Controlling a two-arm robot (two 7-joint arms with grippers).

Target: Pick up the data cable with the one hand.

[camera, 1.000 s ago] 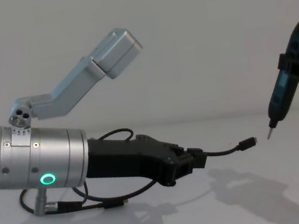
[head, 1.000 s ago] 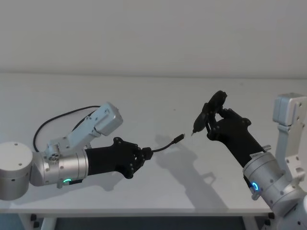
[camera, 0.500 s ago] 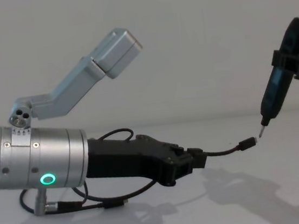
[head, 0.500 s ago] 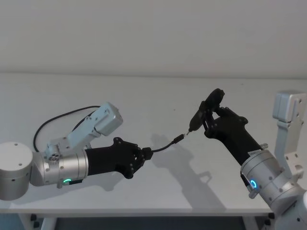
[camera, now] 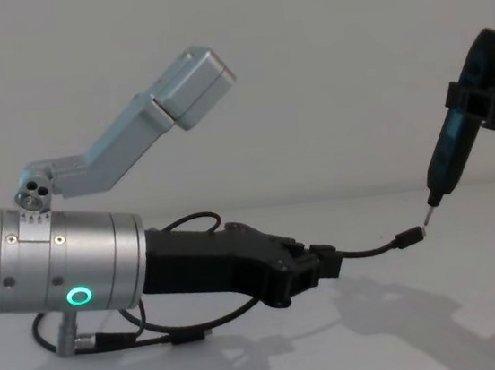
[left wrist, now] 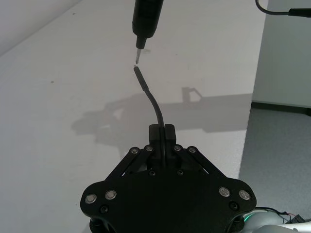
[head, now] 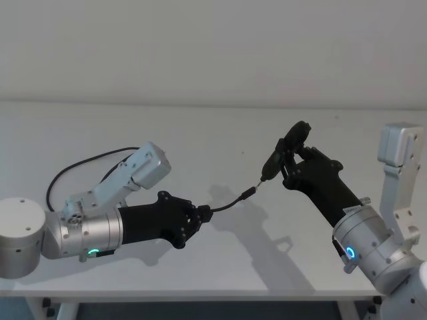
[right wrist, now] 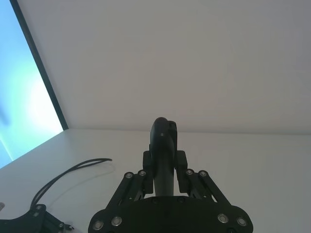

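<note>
Behind left claw (camera: 316, 267), cable (camera: 368, 249) hidden.

My left gripper (camera: 316, 265) is matt black angular plastic, studded with small bright metal screw heads, joined to a brushed silver metal cylinder (camera: 60, 276) with a soft sheen. The thin black data cable (camera: 368, 249) it pinches looks rubbery and matt, metal tip dull. My right gripper (head: 288, 164) has the same matt black finish, clamping a slim dark glossy plastic tool (camera: 449, 151). The white table (head: 220, 133) is smooth and matt.
</note>
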